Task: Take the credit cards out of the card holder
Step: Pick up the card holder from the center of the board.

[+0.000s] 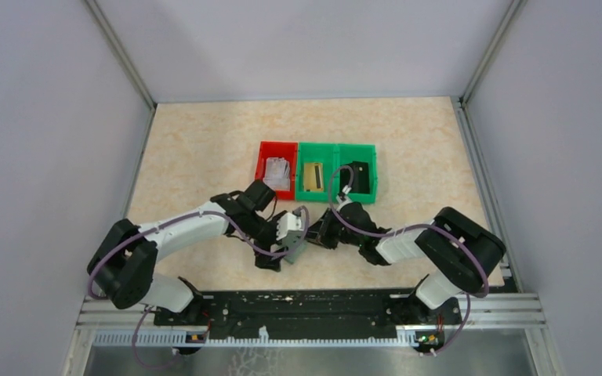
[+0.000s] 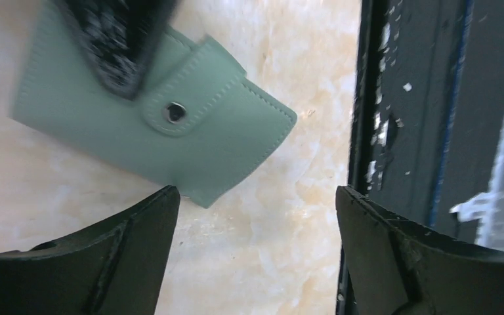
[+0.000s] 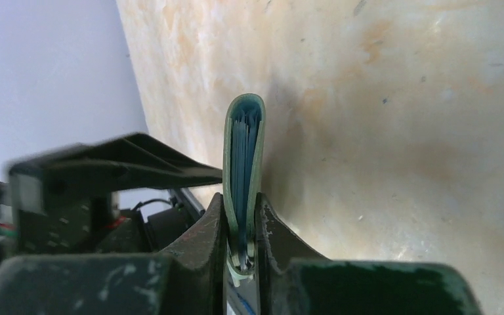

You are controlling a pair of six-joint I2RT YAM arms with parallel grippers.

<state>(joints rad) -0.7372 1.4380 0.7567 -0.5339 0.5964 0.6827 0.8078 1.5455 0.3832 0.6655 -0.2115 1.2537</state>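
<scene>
Right pincer (image 3: 240, 220) pinches the holder (image 3: 243, 138) by one edge, between my arms; left pincer (image 2: 256, 197) gapes empty just beside it. Tab (image 2: 174, 113) is snapped shut, so I'd grip firm, clear of it, and let the left pop it.

card holder (image 2: 223, 151): pale mint green (silver snap (image 2: 174, 112) on the tab (image 2: 193, 88))
table (image 1: 204, 149): beige, marbled with orange
bins (image 1: 317, 146): one red, two green

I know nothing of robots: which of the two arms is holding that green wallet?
The right arm: its jaws clamp the card holder; the left arm shows open, empty jaws.
</scene>
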